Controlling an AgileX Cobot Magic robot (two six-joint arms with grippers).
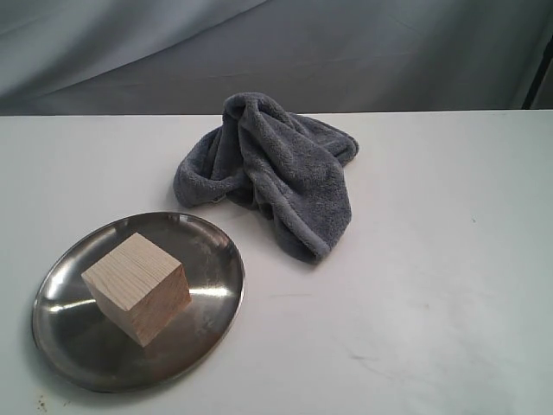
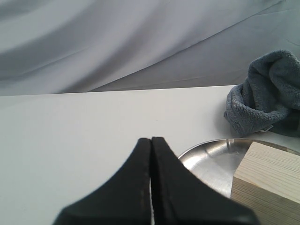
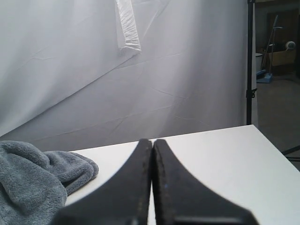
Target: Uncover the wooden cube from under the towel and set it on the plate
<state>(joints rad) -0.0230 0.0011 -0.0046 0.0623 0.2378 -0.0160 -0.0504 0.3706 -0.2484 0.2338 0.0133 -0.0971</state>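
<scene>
The pale wooden cube [image 1: 138, 286] stands on the round steel plate [image 1: 207, 251] at the front left of the table; a corner of the cube [image 2: 267, 183] and the plate's rim [image 2: 206, 152] also show in the left wrist view. The blue-grey towel [image 1: 276, 169] lies crumpled behind the plate, apart from it, and appears in both wrist views [image 2: 267, 98] [image 3: 33, 183]. My left gripper [image 2: 151, 140] is shut and empty, a little short of the plate. My right gripper [image 3: 152, 141] is shut and empty high over the table, well short of the towel and to its right. Neither arm appears in the exterior view.
The white table [image 1: 432, 285] runs back to a grey draped backdrop [image 1: 346, 52]. In the right wrist view a black stand pole [image 3: 250, 61] rises past the table's far corner.
</scene>
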